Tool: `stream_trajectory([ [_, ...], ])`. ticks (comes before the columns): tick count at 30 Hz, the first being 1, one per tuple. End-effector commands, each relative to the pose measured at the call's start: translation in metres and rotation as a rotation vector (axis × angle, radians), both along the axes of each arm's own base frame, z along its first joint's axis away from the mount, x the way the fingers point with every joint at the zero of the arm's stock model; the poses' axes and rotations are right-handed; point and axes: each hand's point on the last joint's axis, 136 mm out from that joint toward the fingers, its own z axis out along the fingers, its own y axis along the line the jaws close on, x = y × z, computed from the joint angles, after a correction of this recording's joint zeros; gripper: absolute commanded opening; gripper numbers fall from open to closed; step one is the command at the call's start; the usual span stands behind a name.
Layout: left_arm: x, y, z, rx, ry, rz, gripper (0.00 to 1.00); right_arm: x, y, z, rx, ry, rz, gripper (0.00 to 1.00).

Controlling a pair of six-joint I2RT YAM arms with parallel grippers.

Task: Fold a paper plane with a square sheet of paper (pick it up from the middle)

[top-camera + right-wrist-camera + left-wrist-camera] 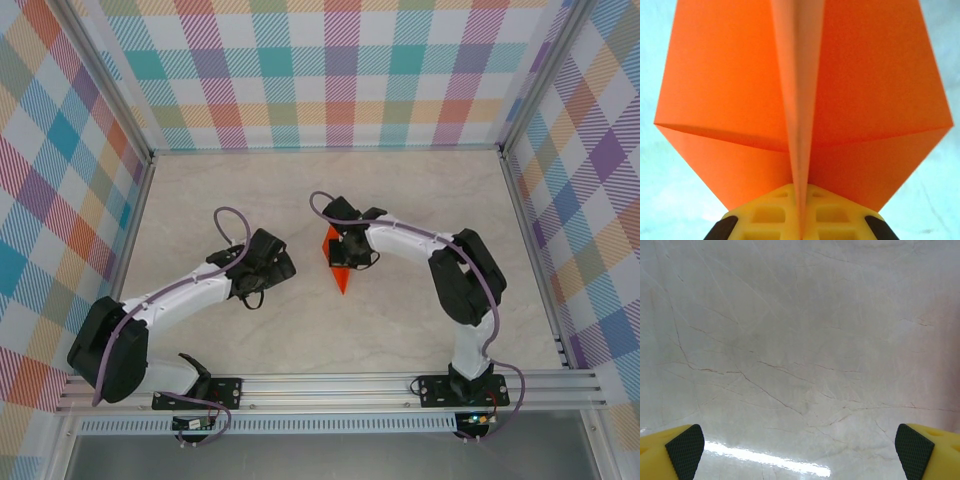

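**Bench** (pixel 430 200): pale cream stone-look top, flat and glossy, crossed by thin brown and grey veins.

**Glare** (pixel 765 459): one bright strip of reflected light on the bench surface, low in the left wrist view.

**Back wall** (pixel 330 70): plaid panel (teal, orange, pink, purple and yellow bands on white).

**Left wall** (pixel 50 200) and **right wall** (pixel 600 200): the same plaid, set at an angle to the back panel.

**Corner posts** (pixel 105 80): bare aluminium, one at each back corner where the panels meet.

**Front rail** (pixel 330 385): slotted aluminium extrusion across the near edge of the bench.

**Grey surface** (pixel 330 460): plain, below the rail, possibly floor or a lower shelf.
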Motion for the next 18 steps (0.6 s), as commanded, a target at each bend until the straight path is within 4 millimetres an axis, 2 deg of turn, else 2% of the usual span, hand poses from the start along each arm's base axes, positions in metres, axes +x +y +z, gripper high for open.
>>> stream_trajectory([
  [1, -0.007, 0.016, -0.001, 0.029, 0.009, 0.032, 1.00, 0.024, -0.004, -0.003, -0.043, -0.010, 0.012, 0.05],
  [8, -0.010, 0.019, -0.001, 0.029, 0.011, 0.032, 1.00, 0.060, -0.001, -0.016, -0.060, -0.003, 0.028, 0.05],
  [18, -0.011, 0.017, -0.005, 0.027, 0.026, 0.027, 1.00, 0.063, 0.001, -0.032, -0.077, 0.045, 0.021, 0.12],
])
